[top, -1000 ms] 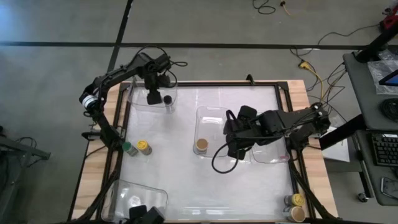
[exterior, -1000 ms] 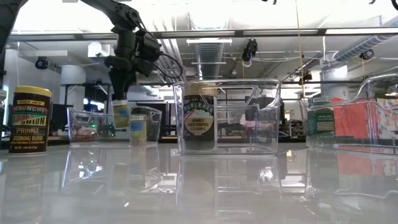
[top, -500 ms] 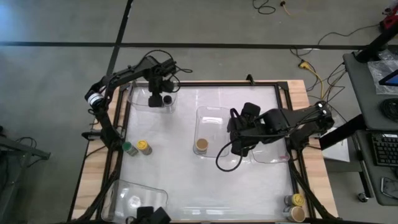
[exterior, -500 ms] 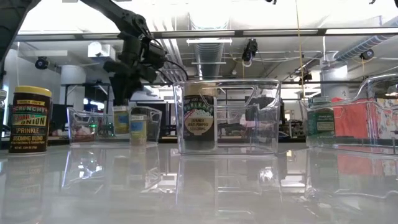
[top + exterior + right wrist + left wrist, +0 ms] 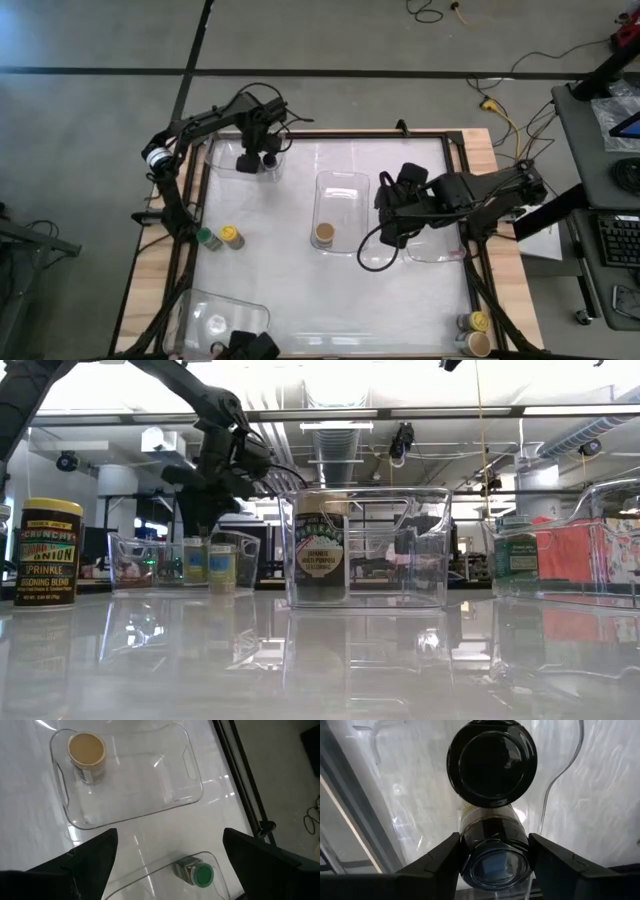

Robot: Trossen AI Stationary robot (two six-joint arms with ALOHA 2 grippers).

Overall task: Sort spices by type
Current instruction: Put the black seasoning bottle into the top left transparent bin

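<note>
My left gripper reaches down into the clear far-left bin and is shut on a dark spice jar. A black-lidded jar stands right beside it in the same bin. In the low view only the black-lidded jar stands on the bin floor. My right gripper hovers open over the table's middle right. Below it are the middle bin, which holds a tan-lidded jar, and a green-lidded jar in the right bin. My left gripper pinches the dark jar at its upper part, one finger on each side. The fingers come from above and point down. The jar hangs upright with its base just above the bin floor, next to the black-lidded jar.
A green-lidded jar and a yellow-lidded jar stand on the table's left side. Two more jars, yellow and tan, sit at the near right corner. Another clear bin lies near left. A large jar looms close in the low view.
My left gripper has come down into the far-left bin with the jar. The jar hung clear of the floor a second ago and now hangs just above it, beside the black-lidded jar. My right arm has drifted toward the table's right edge, away from the middle bin.
</note>
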